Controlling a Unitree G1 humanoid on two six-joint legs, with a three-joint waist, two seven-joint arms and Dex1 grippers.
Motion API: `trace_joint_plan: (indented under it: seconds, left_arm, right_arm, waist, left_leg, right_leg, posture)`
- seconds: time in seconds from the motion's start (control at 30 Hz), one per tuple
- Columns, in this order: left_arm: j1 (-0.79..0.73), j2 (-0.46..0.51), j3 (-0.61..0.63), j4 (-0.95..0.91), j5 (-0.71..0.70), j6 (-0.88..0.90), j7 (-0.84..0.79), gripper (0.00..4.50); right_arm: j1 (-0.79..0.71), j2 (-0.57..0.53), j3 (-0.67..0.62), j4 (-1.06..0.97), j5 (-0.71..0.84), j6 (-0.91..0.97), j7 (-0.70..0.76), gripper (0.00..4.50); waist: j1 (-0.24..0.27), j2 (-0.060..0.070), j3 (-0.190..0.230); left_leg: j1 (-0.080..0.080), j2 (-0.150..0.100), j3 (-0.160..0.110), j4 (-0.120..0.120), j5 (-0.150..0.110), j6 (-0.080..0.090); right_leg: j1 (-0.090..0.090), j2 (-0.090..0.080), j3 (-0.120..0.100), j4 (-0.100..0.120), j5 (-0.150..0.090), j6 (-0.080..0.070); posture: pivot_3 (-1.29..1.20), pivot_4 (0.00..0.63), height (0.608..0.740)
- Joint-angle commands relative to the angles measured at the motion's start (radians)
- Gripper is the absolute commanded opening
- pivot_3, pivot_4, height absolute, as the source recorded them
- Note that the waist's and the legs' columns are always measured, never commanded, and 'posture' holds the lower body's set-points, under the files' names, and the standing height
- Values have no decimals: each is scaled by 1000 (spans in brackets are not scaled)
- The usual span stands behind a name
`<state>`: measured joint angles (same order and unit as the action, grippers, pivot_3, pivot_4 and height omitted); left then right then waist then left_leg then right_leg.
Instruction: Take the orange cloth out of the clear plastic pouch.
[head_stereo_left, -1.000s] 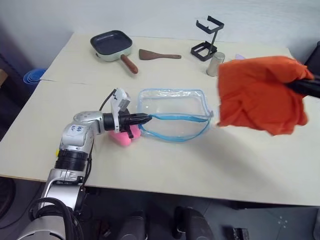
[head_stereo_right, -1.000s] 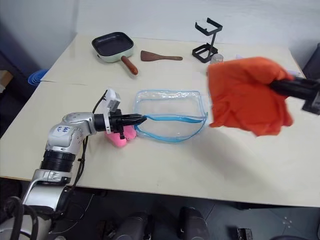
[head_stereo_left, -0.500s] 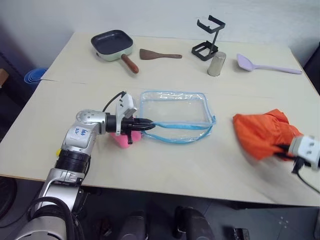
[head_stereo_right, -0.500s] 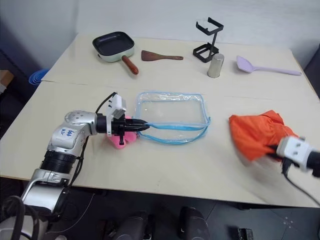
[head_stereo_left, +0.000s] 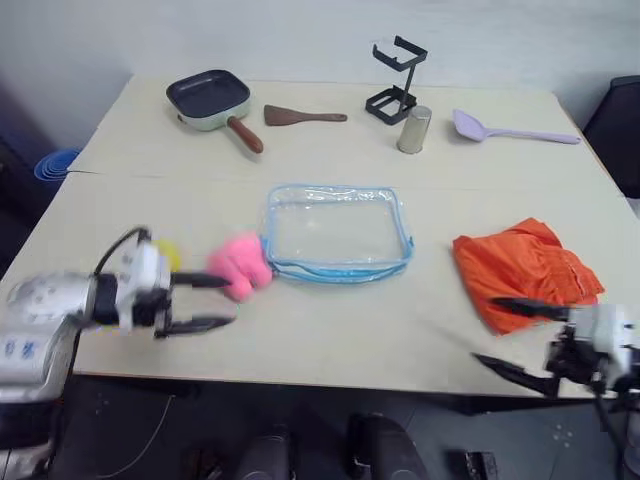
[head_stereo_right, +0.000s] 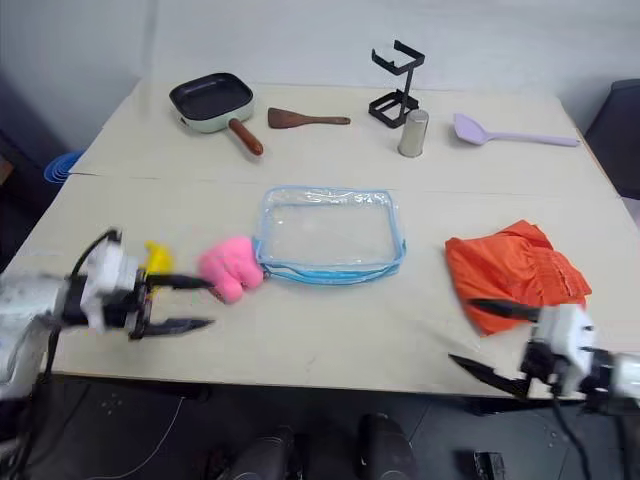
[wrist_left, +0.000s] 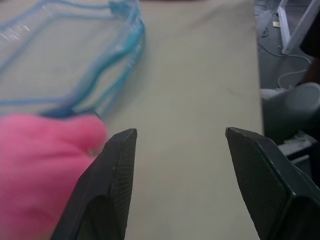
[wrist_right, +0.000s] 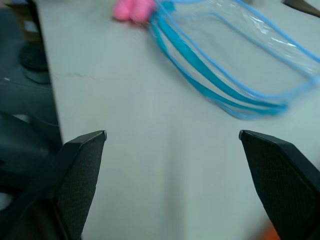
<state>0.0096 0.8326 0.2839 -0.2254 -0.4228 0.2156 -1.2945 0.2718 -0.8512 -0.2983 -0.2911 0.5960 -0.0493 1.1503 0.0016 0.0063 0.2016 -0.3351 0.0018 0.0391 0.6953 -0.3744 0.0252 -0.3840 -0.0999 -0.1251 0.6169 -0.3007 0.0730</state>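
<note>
Lying crumpled on the table, soft orange cloth (head_stereo_left: 525, 270), flat clear plastic pouch (head_stereo_left: 338, 232) empty, both hands spread, left hand (head_stereo_left: 205, 302), right hand (head_stereo_left: 505, 335).

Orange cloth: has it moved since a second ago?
Yes. The orange cloth has come down from mid-air onto the table, right of the clear pouch.

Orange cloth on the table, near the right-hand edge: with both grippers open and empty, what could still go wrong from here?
1. The crumpled orange cloth lies near the table's front right corner, right beside the open right gripper; a stray sweep of that arm might drag it off.
2. The fuzzy pink plush lump touches the clear plastic pouch with its light blue zipper edge, and the open left gripper sits close enough to nudge both.
</note>
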Motion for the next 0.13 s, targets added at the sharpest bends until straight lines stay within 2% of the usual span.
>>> trace_joint_plan:
  seconds: [0.03,0.13]
  left_arm:
    - [138,-31,101,-67,61,-153,54,2966]
    - [228,-68,140,-95,71,-180,121,2966]
  right_arm:
    - [-79,38,82,57,-106,-96,19,4462]
    - [-140,102,124,170,-175,-179,4,4462]
  waist:
    - [5,0,0]
    - [8,0,0]
  left_leg:
    - [0,0,0,0,0,0]
    - [-1,-1,0,-1,-1,1]
  right_leg:
    - [0,-1,0,0,0,0]
    - [-1,-1,0,-1,0,-1]
  posture:
    - [0,150,740]
    - [0,150,740]
